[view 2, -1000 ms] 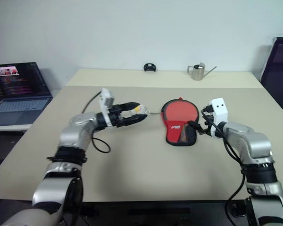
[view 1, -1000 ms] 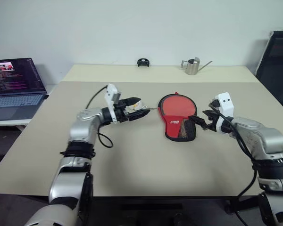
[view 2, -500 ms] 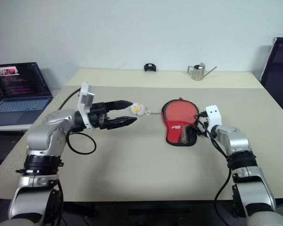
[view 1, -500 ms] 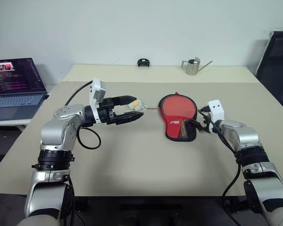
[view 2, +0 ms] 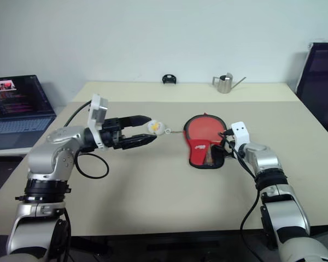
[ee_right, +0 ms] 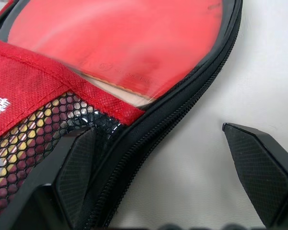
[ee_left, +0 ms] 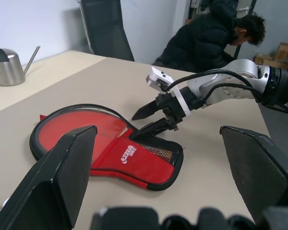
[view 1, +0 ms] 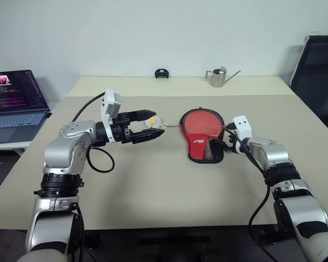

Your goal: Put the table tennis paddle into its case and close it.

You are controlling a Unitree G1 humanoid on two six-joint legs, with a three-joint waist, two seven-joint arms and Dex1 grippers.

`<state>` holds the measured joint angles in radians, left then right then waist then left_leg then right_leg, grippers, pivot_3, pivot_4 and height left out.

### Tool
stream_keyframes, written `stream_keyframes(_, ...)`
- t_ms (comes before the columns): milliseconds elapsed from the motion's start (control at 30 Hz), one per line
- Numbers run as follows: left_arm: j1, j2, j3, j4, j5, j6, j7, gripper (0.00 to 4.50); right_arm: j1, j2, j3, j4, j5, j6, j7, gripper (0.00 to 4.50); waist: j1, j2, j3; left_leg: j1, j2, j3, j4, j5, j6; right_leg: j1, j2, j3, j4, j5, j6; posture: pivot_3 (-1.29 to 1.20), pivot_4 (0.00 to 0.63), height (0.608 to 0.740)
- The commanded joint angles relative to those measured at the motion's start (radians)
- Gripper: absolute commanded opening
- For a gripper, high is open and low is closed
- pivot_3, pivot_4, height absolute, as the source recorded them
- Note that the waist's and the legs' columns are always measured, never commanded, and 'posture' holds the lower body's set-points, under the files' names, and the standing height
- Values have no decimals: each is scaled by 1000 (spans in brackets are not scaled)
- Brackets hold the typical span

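Observation:
The case lies in the middle of the table, its red logo flap and black mesh pocket facing up. In its unzipped round part sits the table tennis paddle, red blade under a clear window and handle end tucked under the flap. My right gripper is open and straddles the case's zipper edge, with one finger over the mesh and the other on the table. My left gripper hovers open to the case's left and points at it. By its tips is a small white and yellow charm, corded to the case.
A laptop sits on a side desk at the left. A metal watering can and a small black object stand at the table's far edge. At the right is a black chair. A seated person is beyond the right arm.
My left arm pulled back to the left and rose, then held still. My right gripper dropped and moved left onto the case's edge. The camera shifted slightly.

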<state>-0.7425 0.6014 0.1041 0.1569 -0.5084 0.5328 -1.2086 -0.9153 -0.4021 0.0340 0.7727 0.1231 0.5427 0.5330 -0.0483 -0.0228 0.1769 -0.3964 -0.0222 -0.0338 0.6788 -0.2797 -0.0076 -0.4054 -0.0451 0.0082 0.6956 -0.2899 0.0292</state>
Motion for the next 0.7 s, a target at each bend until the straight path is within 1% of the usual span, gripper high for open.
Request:
stream_keyframes(33,-16,10,11,-14,-11,-22,6,4500,-7,23,44,56,-40,3,41,4482,-3,0,0,1,0,1,0,0,0,0,0,1,1,0,0,0,150,740)
stream_keyframes(67,-13,10,11,-16,-11,-22,7,4500,-11,28,50,65,-47,0,52,4482,-5,0,0,1,0,1,0,0,0,0,0,1,1,0,0,0,150,740)
stream_keyframes(167,-9,11,12,-20,-10,-23,9,4500,-19,43,54,90,-61,-5,64,3895,-10,-1,0,3,1,3,0,0,0,0,1,4,2,0,0,0,150,740)
stream_keyframes(400,2,18,11,-19,-5,-32,9,4500,-27,81,65,118,-83,-11,72,1567,-13,-4,-3,7,3,7,0,0,0,1,3,7,3,0,0,0,150,740)
stream_keyframes(533,8,27,13,-18,-3,-37,6,4500,-31,94,58,127,-95,-13,65,483,-13,-5,-4,11,4,8,0,0,0,4,4,9,3,1,-1,0,150,740)
stream_keyframes(600,16,35,11,-19,1,-40,3,4500,-31,98,54,127,-94,-9,61,67,-14,-5,-4,16,6,8,-1,-1,0,9,5,8,2,1,-1,0,150,740)
stream_keyframes(700,46,64,4,-27,8,-41,-19,4500,-27,102,33,110,-79,16,52,20,-16,-5,-4,20,7,8,-2,-1,0,14,7,8,2,1,-1,0,150,740)
